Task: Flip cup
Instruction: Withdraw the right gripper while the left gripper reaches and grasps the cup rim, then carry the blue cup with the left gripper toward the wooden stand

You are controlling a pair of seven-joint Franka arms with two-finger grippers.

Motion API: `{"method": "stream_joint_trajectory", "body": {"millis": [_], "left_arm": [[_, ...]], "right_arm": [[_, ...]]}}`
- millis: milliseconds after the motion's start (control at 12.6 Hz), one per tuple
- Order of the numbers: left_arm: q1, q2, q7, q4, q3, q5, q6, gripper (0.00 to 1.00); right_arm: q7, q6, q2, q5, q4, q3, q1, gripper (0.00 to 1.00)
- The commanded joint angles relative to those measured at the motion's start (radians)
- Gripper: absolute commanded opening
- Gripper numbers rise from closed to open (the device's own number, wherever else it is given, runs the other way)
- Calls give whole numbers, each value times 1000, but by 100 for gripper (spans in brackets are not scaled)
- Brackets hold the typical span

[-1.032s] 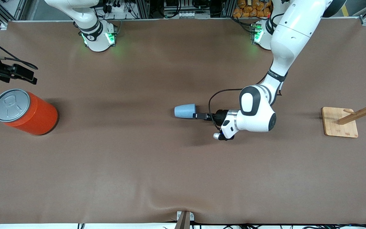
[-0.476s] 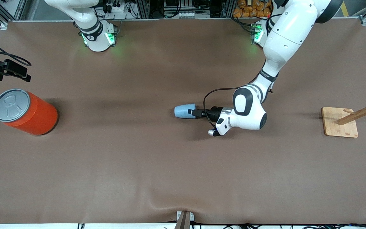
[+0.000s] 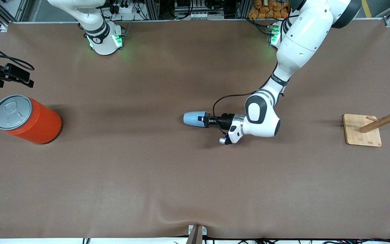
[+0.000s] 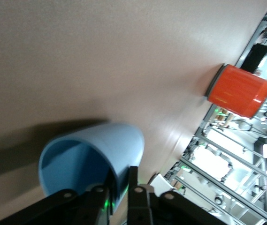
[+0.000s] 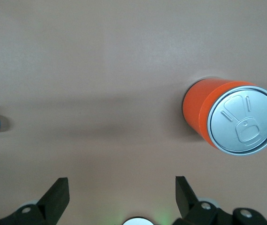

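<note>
Now the cup (image 3: 192, 119) lies on its side near the middle of the table (image 3: 168, 176), on the brown cloth, with its narrow rounded base pointing toward the right arm's end and its open mouth toward the left arm's end. The left gripper (image 3: 204, 120) is low at the mouth of the cup, and it reaches there from the left arm's base at the top of the front view. One finger is inside the mouth and the other lies on the outside of the wall, so the rim is between them. In the left wrist view the blue wall (image 4: 100, 154) passes between the two black fingers (image 4: 134, 190), and they look closed onto it, so the cup is grasped by its rim. The cup seems to rest on the cloth, with its shadow directly under it.

The right gripper (image 3: 12, 77) waits over the edge of the table at the right arm's end, above a spot just beside the orange can (image 3: 25, 119). Its jaws stand wide apart and hold nothing, as the right wrist view shows. The can stands upright with its grey pull-tab lid on top, well apart from the cup. At the left arm's end stands a wooden rack (image 3: 377, 125) on a square base.
</note>
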Motion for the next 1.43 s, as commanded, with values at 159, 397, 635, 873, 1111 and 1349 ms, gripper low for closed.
{"method": "stream_joint_trajectory", "body": {"millis": [159,397,635,873,1111,1349], "left_arm": [[-4,-77,-206,43,15,18,17,0],[29,-187,-491,104,34,233,13,0],[45,-223,-849,242,44,697,-27,0],[87,-237,-916,252,51,997,-35,0],[155,-260,-919,212,51,1259,-93,0],[192,-307,-971,53,49,1412,-54,0]], "right_arm": [[-13,-9,10,10,22,2,-12,100],[-11,-7,16,8,22,2,-5,100],[-11,-7,21,10,26,2,-11,100],[-11,-7,19,10,33,2,-12,100],[-11,-7,21,11,36,2,-12,100],[-11,-7,21,13,36,2,-12,100]]}}
